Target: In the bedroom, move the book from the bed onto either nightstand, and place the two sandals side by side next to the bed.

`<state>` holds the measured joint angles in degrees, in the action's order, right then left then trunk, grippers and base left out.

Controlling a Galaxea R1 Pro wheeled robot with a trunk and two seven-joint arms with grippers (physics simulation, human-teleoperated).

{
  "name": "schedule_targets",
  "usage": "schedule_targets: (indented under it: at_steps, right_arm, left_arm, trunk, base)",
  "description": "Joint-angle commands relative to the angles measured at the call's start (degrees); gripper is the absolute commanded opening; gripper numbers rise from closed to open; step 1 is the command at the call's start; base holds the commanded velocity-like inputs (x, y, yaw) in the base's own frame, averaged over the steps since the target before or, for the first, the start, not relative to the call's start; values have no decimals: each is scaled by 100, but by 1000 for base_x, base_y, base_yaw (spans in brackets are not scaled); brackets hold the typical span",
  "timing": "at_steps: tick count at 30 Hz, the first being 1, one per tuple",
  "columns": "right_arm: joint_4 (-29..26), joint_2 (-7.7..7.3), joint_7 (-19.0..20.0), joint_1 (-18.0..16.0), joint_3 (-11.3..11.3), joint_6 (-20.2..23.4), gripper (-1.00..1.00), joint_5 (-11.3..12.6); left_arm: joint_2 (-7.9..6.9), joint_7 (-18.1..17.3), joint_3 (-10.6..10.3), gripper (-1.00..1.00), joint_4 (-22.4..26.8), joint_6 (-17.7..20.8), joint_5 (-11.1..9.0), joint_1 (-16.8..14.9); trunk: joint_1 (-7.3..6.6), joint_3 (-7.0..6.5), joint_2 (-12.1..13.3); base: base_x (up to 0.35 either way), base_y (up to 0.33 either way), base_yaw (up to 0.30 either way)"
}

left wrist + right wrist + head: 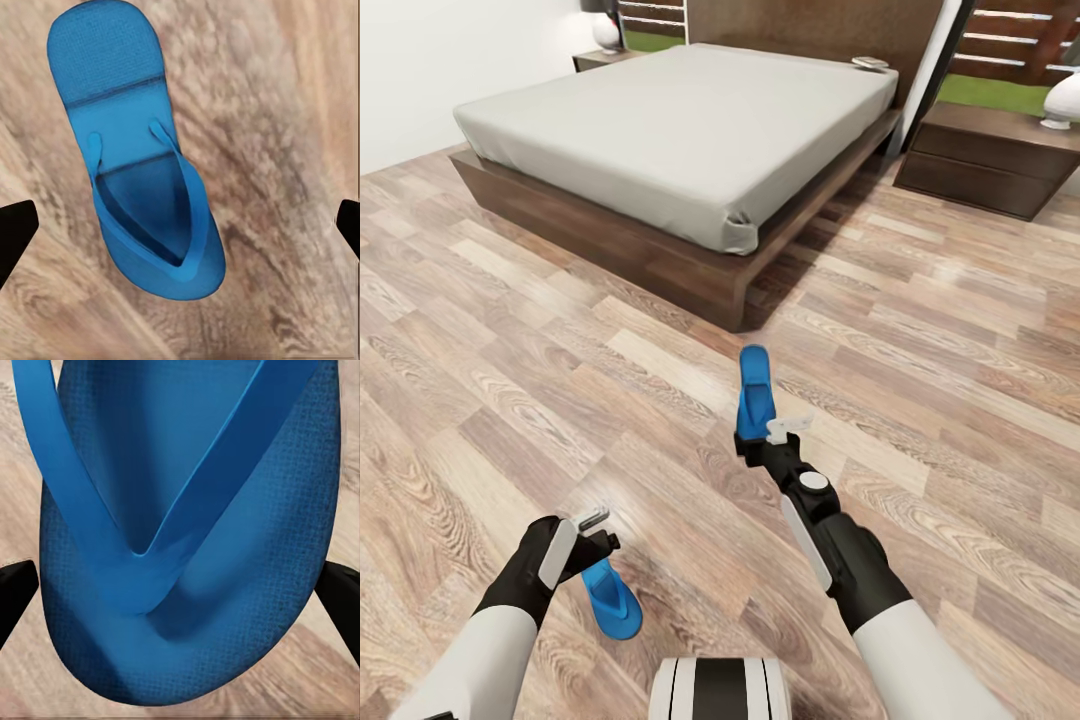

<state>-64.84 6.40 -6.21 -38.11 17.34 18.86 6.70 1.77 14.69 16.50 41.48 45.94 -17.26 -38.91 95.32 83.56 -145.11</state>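
- Your right gripper, at frame centre in the head view, sits at the near end of one bright blue flat sandal whose long axis runs up the frame toward the foot corner of the low bed with the pale grey mattress and dark wood frame. In the right wrist view that sandal lies between the dark finger edges; whether they are clamped on it, you cannot tell.
- Your left gripper, lower left, stands open over the second blue sandal, which lies on the brown wood-plank floor, fingers wide of it in the left wrist view.
- The two sandals are well apart and not parallel.
- The small thin book lies at the bed's far upper-right corner, near the dark reddish-brown nightstand.
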Motion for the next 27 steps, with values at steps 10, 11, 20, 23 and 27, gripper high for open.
schedule_targets:
  at_steps: [10,11,20,23,27]
  right_arm:
    - [-21,-20,-41,5,19,30,-100,67]
    - [-20,-19,-40,5,21,30,-100,68]
    - [-4,-16,-44,5,24,30,-100,69]
    - [2,-16,-46,5,23,29,-100,69]
    - [0,-16,-46,5,24,30,-100,67]
  left_arm:
    - [-6,2,30,100,34,3,-83,-2]
    - [-10,1,31,100,35,3,-87,-2]
    - [0,-1,30,100,44,1,-88,-2]
    - [0,-1,29,100,44,1,-87,-2]
    - [-1,-11,29,100,52,-2,-85,-2]
  trunk:
    - [24,226,-15]
    - [27,248,-17]
    - [50,448,-29]
    - [58,514,-33]
    - [68,603,-38]
  base:
    - [0,0,0]
    - [0,0,0]
    - [0,0,0]
    - [0,0,0]
    - [0,0,0]
